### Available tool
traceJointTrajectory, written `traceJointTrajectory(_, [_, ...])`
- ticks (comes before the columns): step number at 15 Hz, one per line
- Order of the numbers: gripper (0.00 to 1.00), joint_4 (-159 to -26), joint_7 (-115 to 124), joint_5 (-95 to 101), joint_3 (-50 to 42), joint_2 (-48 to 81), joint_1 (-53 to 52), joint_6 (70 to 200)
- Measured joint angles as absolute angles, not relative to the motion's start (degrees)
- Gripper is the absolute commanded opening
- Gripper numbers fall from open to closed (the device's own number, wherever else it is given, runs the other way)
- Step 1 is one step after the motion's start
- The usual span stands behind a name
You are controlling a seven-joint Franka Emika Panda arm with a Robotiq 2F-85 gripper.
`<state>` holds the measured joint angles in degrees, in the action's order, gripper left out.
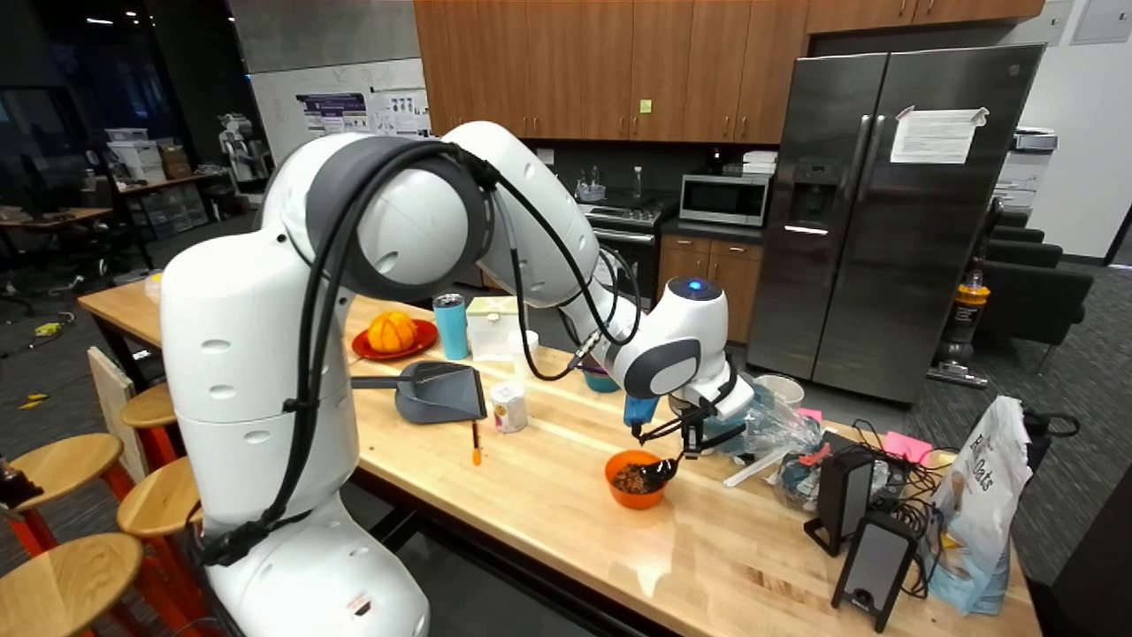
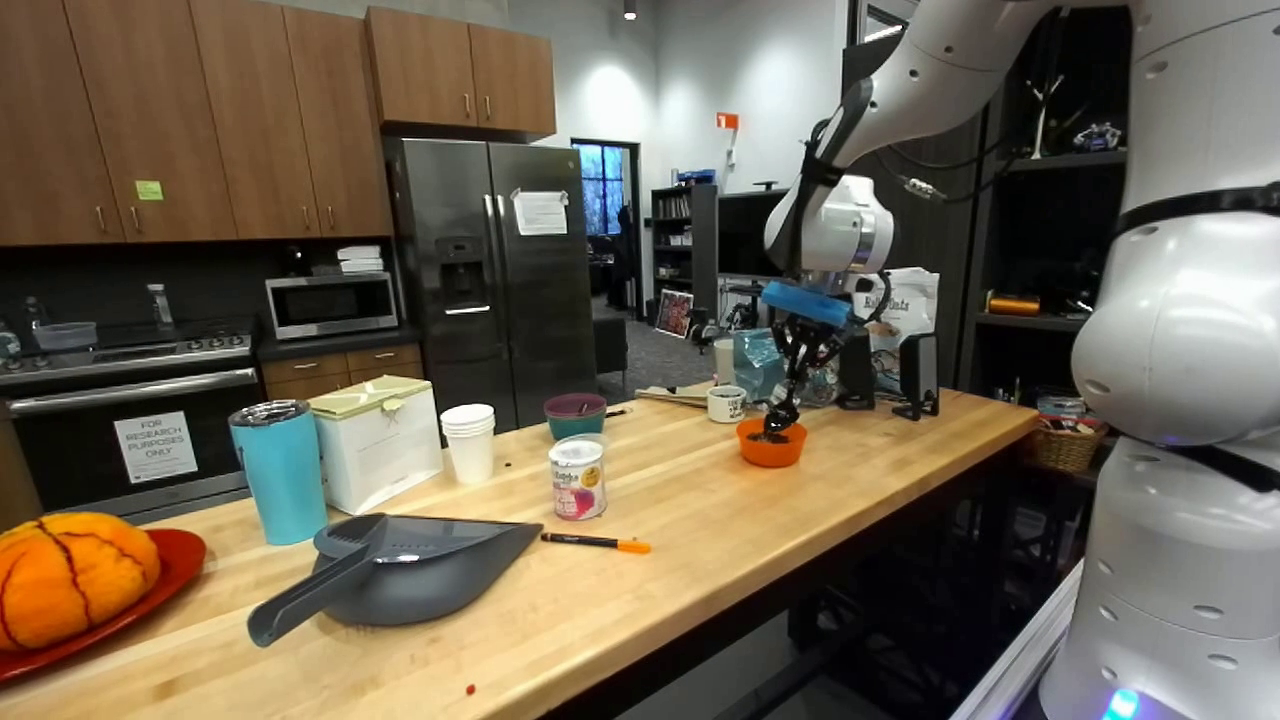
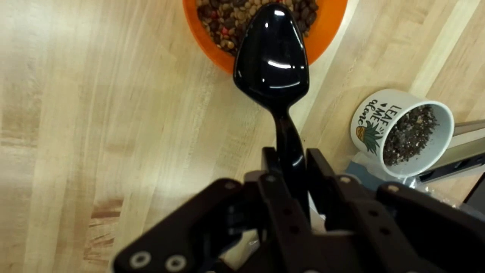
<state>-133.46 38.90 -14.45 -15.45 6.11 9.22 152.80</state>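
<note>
The gripper (image 3: 291, 156) pinched a black spoon (image 3: 272, 57) above an orange bowl (image 3: 329, 28), in from the edge of the bench (image 2: 680, 590), which only the exterior views showed.

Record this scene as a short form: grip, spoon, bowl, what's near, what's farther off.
Gripper: closed on black spoon, by its handle
Spoon position: over orange bowl
Bowl contents: dark and tan bean mix, red bits
Near bowl: white "LEAF ME alone" pot with dark soil
Farther off: gray dustpan, turquoise tumbler, pumpkin on red plate
Surface: wooden table
</note>
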Motion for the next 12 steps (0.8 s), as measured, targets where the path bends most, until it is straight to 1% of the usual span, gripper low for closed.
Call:
traceJointTrajectory(5, [0.06, -134.6, 46.9, -3.9, -14.6, 4.3, 7.9, 154.3])
traceJointTrajectory(12, [0.06, -134.6, 63.2, 18.2, -13.8, 2.4, 7.1, 154.7])
